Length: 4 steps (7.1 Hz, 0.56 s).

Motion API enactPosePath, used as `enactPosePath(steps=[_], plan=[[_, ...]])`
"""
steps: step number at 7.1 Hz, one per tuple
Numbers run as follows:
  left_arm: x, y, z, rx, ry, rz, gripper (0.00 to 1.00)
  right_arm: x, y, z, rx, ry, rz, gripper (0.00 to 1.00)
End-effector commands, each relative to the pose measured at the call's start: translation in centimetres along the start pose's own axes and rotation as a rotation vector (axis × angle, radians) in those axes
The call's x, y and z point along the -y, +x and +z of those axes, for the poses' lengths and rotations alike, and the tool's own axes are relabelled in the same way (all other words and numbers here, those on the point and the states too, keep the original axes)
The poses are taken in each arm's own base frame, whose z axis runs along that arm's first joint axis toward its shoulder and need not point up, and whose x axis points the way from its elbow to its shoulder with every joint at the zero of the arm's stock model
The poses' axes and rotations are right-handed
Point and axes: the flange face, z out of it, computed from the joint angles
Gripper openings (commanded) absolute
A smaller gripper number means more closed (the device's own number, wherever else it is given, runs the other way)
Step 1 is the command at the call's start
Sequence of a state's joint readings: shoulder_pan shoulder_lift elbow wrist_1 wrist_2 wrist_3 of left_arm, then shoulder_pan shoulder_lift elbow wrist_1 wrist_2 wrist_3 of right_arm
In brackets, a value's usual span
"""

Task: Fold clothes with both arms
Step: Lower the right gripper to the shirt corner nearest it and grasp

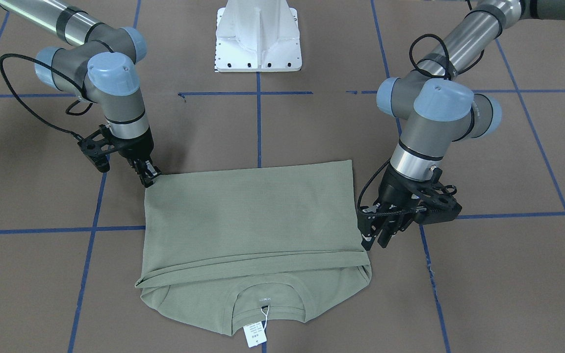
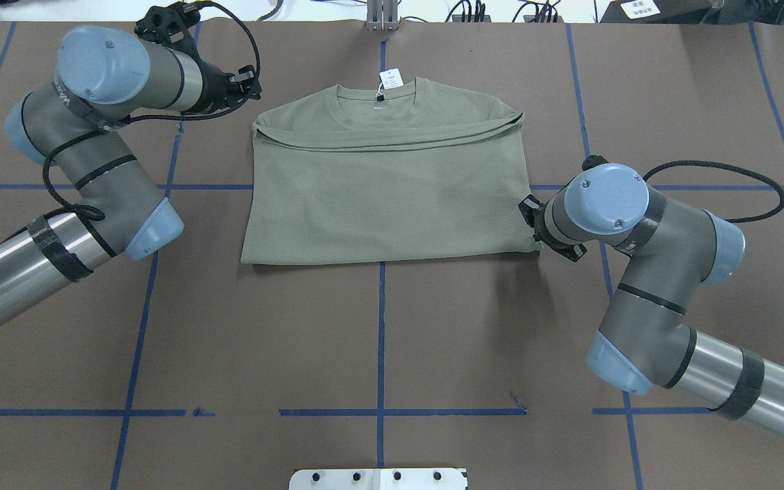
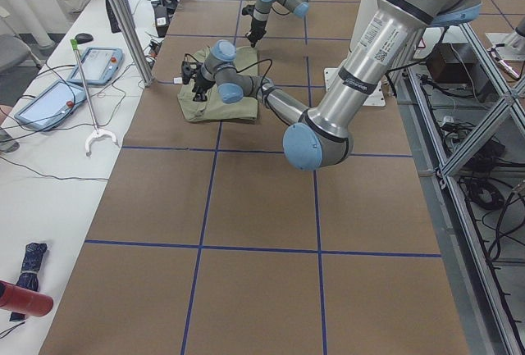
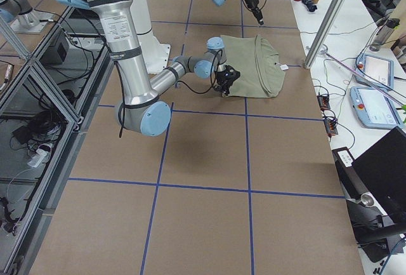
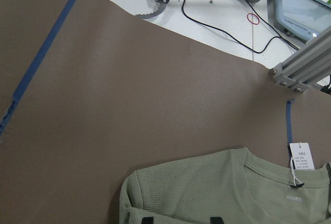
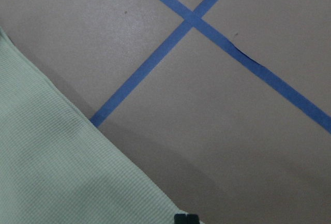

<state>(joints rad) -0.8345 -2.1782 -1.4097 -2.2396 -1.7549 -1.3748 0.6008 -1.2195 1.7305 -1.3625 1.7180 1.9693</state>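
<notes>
- I am seeing the right claw [image 1: 148, 175] drawn narrow, its tips pinching one corner of the shirt [image 1: 253, 215]. In the right wrist view only a single black tip is showing, right at the cloth's edge.
- From that pinched corner the shirt is spreading away from the claw across the table [image 1: 508, 294]. It is lying flat and folded, with its lower part doubled over toward the collar.
- I am reading the left claw [image 1: 375, 239] as standing open and holding nothing. In its wrist view two fingertips [image 5: 147, 219] are showing apart, with green knit beneath them.
- This claw is hanging just beside the shirt's side edge, at the end of the fold line. It is not touching the cloth.
- Past the fold from the left claw, the ribbed neck [image 1: 268, 300] is lying uncovered, and the white hang tag [image 1: 255, 336] is trailing off it onto the table.
- Farther out, blue tape lines [image 1: 258, 122] are crossing the brown surface. The white pedestal base [image 1: 258, 37] is sitting well apart from both claws.
</notes>
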Motion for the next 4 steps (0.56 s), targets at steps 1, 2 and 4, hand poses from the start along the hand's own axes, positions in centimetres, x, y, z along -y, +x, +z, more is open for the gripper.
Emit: enactPosePath(steps=[1, 2, 4], plan=[[0.0, 0.0, 0.0, 0.000, -0.001, -0.004, 0.47, -0.3, 0.7, -1.8, 0.002, -0.055, -0.001, 0.00], [-0.1, 0.2, -0.1, -0.005, -0.002, -0.004, 0.47, -0.7, 1.6, -3.1, 0.012, -0.075, -0.009, 0.00], [-0.2, 0.2, -0.1, -0.005, -0.003, -0.005, 0.47, -0.2, 2.8, -3.3, 0.003, -0.075, -0.007, 0.00]])
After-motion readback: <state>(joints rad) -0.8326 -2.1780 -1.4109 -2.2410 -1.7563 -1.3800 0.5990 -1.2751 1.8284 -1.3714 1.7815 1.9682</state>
